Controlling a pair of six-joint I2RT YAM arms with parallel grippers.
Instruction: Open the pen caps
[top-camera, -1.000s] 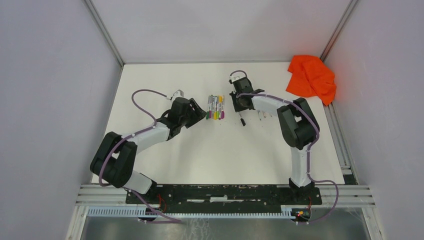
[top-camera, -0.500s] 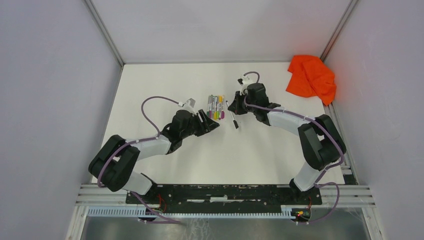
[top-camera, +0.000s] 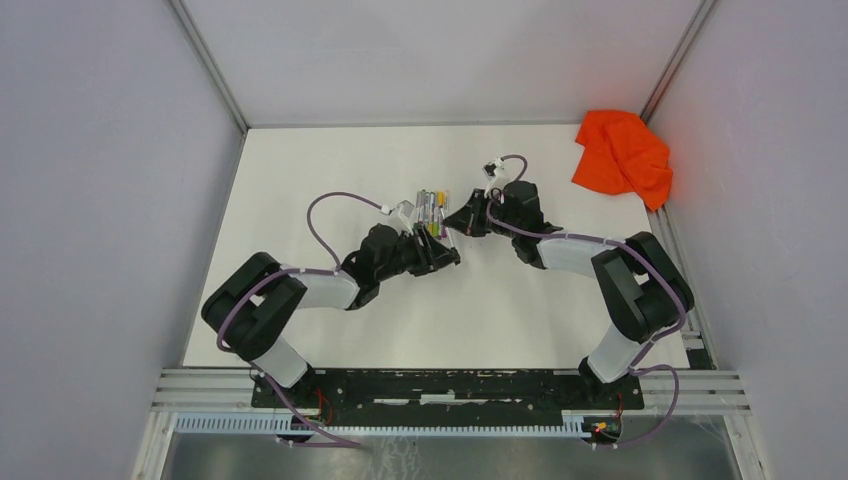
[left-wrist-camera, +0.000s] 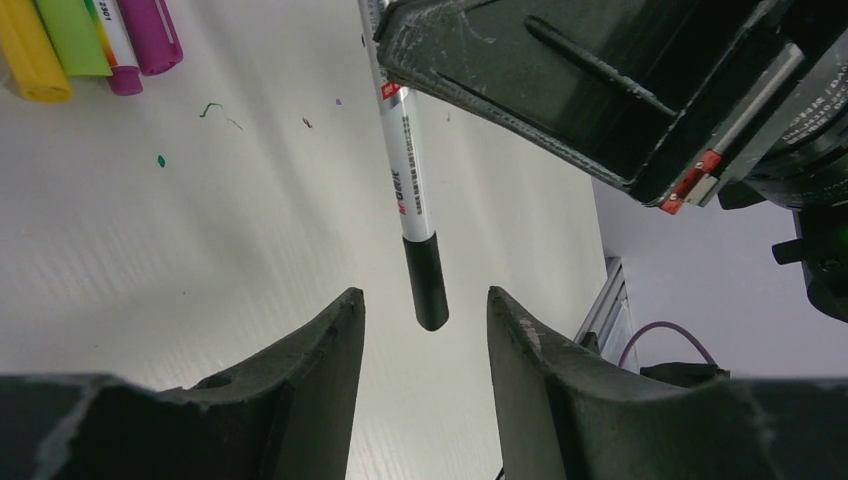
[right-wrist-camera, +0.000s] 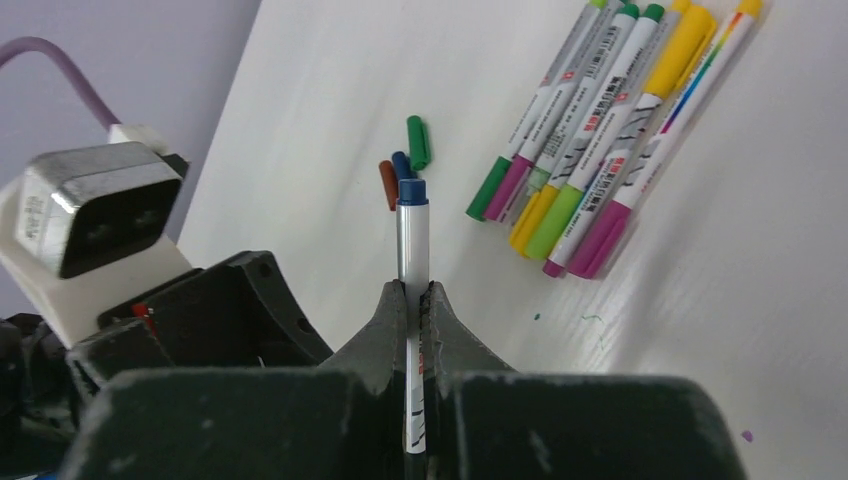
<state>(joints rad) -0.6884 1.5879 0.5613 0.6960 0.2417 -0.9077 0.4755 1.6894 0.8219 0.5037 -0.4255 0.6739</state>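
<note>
Black left gripper (left-wrist-camera: 422, 300) is hovering with fingers (left-wrist-camera: 320, 350) parted just this side of the dark cap (left-wrist-camera: 425, 275), gap lining up with it, the pen (left-wrist-camera: 398, 150) is running lengthwise away from that cap into the right gripper (right-wrist-camera: 412, 300) clamping its barrel, and other capped pens (left-wrist-camera: 60, 35) are lying beyond the cap.

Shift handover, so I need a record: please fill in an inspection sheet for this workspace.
Surface: white table, small ink specks.
Job's things: grey-white pen with dark cap; row of capped pens; three loose caps, green, blue, brown.
Clutter: crumpled orange cloth.
Grippers: right gripper shut on the pen; left gripper open around its cap, not touching.
Cables: purple cables loop off both wrists.
Surroundings: grey walls.
</note>
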